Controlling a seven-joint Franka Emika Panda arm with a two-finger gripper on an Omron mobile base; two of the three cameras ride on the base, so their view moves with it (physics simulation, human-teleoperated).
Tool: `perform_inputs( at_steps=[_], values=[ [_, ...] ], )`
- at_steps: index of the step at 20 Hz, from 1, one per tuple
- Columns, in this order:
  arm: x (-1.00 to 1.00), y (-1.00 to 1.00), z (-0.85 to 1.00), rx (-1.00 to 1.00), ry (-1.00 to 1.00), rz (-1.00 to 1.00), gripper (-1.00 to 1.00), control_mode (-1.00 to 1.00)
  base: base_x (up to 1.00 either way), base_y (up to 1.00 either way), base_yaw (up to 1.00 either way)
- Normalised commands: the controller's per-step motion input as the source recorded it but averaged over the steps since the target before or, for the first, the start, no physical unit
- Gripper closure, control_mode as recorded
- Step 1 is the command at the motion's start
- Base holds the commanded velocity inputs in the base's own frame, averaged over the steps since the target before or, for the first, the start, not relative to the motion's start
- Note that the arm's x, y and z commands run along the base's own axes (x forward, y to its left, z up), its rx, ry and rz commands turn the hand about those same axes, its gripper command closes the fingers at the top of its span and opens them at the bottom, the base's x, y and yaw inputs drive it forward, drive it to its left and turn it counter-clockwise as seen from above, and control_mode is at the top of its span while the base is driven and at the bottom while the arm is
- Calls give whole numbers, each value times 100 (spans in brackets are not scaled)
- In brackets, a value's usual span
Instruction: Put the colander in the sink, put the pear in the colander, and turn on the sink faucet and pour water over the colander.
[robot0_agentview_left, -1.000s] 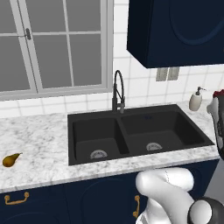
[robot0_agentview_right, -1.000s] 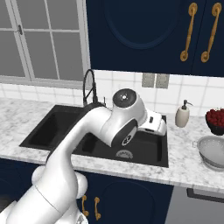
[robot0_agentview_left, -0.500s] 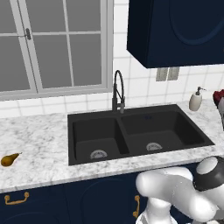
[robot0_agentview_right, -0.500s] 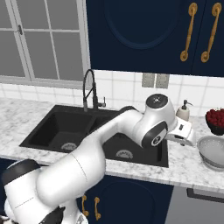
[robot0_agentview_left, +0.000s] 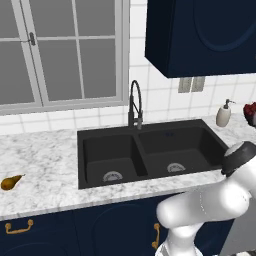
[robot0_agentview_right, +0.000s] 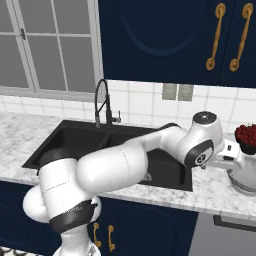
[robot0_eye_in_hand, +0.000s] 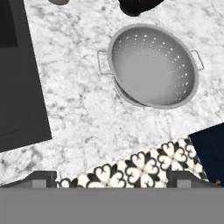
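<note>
Since the colander (robot0_eye_in_hand: 152, 65) sits untouched on the surface (robot0_eye_in_hand: 83, 113) under the open hand (robot0_eye_in_hand: 111, 178), nothing's done yet.

One colander (robot0_eye_in_hand: 153, 65). One pear (robot0_agentview_left: 11, 182). One double-basin sink (robot0_agentview_left: 150, 152), two drains. One faucet (robot0_agentview_left: 135, 105). One soap dispenser (robot0_agentview_left: 223, 113). One bowl of red fruit (robot0_agentview_right: 246, 137).

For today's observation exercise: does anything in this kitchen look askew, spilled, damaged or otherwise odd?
Nothing stands out. The colander sits upright on the counter right of the sink, the pear lies on the counter to its left, and no water runs from the faucet.
</note>
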Motion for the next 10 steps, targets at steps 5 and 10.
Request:
perform_inputs(
  at_steps=[5,10],
  values=[
    [4,-35,-27,0,20,25,-100,-100,0,0,0],
    [25,-16,-22,0,8,28,-100,-100,0,0,0]
  ],
)
